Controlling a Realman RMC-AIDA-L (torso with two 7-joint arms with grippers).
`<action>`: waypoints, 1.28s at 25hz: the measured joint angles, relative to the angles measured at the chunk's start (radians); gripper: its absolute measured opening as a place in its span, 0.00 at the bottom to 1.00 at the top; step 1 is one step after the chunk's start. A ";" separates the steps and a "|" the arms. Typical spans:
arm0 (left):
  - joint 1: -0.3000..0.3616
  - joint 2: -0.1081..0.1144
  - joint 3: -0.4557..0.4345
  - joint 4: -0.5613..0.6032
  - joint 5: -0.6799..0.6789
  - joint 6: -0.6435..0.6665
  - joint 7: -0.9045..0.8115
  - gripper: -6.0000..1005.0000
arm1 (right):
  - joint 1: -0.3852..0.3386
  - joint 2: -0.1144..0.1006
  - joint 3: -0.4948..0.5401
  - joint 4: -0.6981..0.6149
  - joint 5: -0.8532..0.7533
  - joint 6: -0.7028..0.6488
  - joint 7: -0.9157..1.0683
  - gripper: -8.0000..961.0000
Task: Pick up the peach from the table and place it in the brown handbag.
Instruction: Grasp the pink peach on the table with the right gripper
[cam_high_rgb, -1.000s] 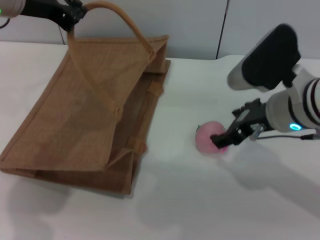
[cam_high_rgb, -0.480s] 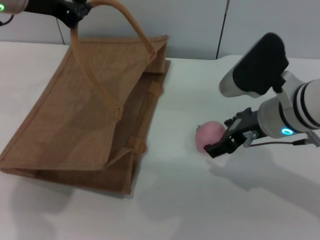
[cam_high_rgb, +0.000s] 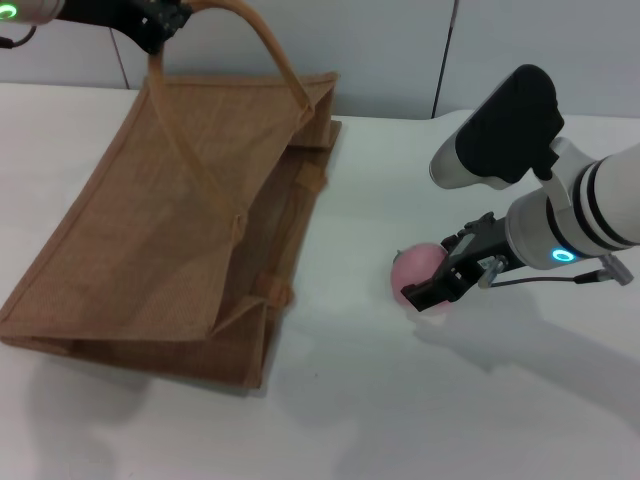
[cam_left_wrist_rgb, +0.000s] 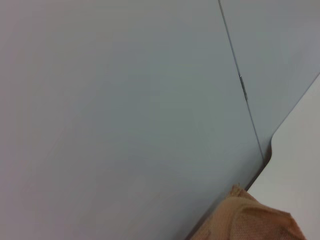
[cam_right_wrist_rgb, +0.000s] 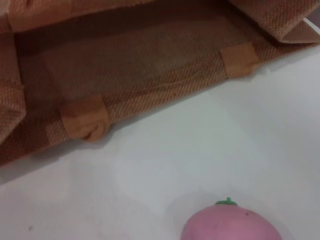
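2 arms were at work when we looked. The right gripper sat low over the white surface, its dark fingers open around the peach from the robot's right, not pinching it; the fruit showed pink just past the fingertips, on the surface. In the right wrist view the peach appeared round, with no long axis to speak of, and its small green stem nub pointed toward the open mouth of the brown handbag.

The brown handbag lay on its side on the robot's left half of the surface, well apart from the peach. Its long axis ran from the near-left corner toward the far centre, and its mouth gaped toward the robot's right, facing the fruit. 1 arched handle was raised off the surface at the far end.

The left gripper hung high at the far left, pinching that handle and holding the upper panel up. The left wrist view gave us only a grey wall panel, a strip of the surface's edge and a corner of the bag's weave.
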 joint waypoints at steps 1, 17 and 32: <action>-0.001 0.000 0.000 -0.001 0.000 0.000 0.000 0.11 | 0.002 0.000 0.001 0.000 0.000 0.000 0.000 0.92; -0.010 0.000 0.004 -0.005 -0.003 0.000 -0.010 0.11 | 0.040 0.000 -0.006 0.071 0.000 -0.036 0.000 0.92; -0.015 0.000 0.012 -0.009 -0.001 0.000 -0.012 0.11 | 0.102 0.000 -0.005 0.177 0.001 -0.045 -0.023 0.92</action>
